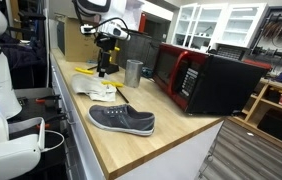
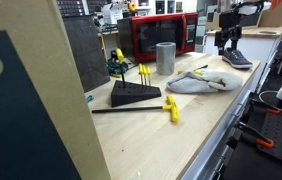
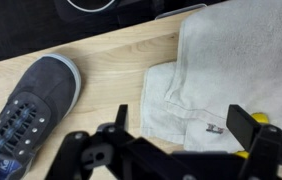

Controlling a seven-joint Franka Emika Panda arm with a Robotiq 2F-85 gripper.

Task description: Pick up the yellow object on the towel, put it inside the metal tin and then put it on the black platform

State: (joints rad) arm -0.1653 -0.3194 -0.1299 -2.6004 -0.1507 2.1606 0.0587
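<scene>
A pale towel (image 3: 231, 60) lies crumpled on the wooden counter, seen in both exterior views (image 1: 93, 85) (image 2: 196, 82). A yellow object (image 1: 91, 72) lies on it; in the wrist view only a bit of yellow (image 3: 258, 119) shows beside my right finger. My gripper (image 3: 181, 118) is open and empty, hovering well above the towel's edge (image 1: 104, 66) (image 2: 228, 45). The metal tin (image 1: 133, 72) (image 2: 165, 57) stands upright beside the towel. The black platform (image 2: 133, 96) sits farther along the counter with yellow pieces (image 2: 144, 72) standing on it.
A grey shoe (image 3: 31, 110) (image 1: 122, 120) (image 2: 236, 58) lies next to the towel. A red and black microwave (image 1: 196, 78) (image 2: 161, 32) stands behind the tin. A loose yellow tool (image 2: 171, 108) lies by the platform near the counter edge.
</scene>
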